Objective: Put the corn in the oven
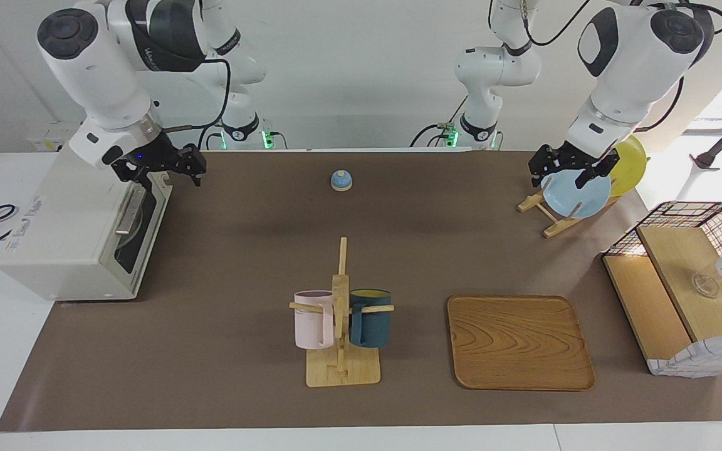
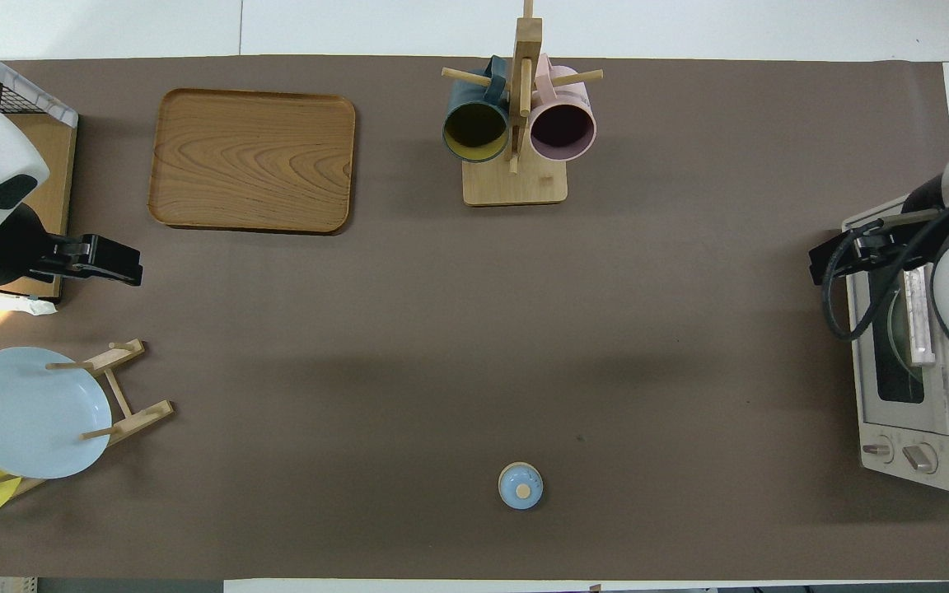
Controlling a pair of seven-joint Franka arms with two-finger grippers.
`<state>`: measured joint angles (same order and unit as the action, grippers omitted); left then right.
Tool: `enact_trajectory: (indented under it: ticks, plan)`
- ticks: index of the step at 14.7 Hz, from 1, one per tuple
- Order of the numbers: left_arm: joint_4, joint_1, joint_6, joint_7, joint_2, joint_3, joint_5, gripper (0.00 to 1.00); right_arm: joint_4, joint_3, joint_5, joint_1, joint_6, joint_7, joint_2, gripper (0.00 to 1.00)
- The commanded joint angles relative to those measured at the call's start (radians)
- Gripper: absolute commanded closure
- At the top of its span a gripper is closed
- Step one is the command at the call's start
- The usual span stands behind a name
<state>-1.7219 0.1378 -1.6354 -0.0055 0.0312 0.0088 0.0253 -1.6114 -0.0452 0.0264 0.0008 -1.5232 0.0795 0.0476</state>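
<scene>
The corn is not in view in either view. The cream-white oven (image 1: 66, 244) stands at the right arm's end of the table, its dark glass door up against the box and the metal bar handle (image 1: 128, 214) on it. It also shows in the overhead view (image 2: 911, 412). My right gripper (image 1: 170, 168) hangs over the oven's top front edge, close to the door; it also shows in the overhead view (image 2: 841, 251). My left gripper (image 1: 566, 170) waits in the air between the plate rack and the wooden tray at the left arm's end; it also shows in the overhead view (image 2: 116, 262).
A plate rack (image 1: 549, 219) holds a light blue plate (image 1: 575, 194) and a yellow plate (image 1: 629, 164). A wire-and-wood basket box (image 1: 687, 282), a wooden tray (image 1: 517, 341), a mug stand (image 1: 342, 351) with a pink and a dark blue mug, and a small blue bell (image 1: 341, 180) stand on the brown mat.
</scene>
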Motion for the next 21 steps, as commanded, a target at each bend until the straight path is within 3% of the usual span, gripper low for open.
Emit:
enact_trajectory:
  ticks: [1, 6, 21]
  plan:
    - [-0.024, -0.001, -0.011, 0.002, 0.026, 0.0, -0.021, 0.0, 0.01, 0.054, -0.006, 0.051, 0.021, -0.017, -0.006, 0.0]
    - [-0.024, -0.001, -0.012, 0.002, 0.026, 0.0, -0.021, 0.0, -0.035, 0.084, -0.006, 0.079, 0.006, -0.029, -0.035, 0.0]
    - [-0.024, -0.001, -0.011, 0.002, 0.026, 0.0, -0.021, 0.0, -0.018, 0.093, -0.016, 0.07, -0.028, -0.03, -0.029, 0.0]
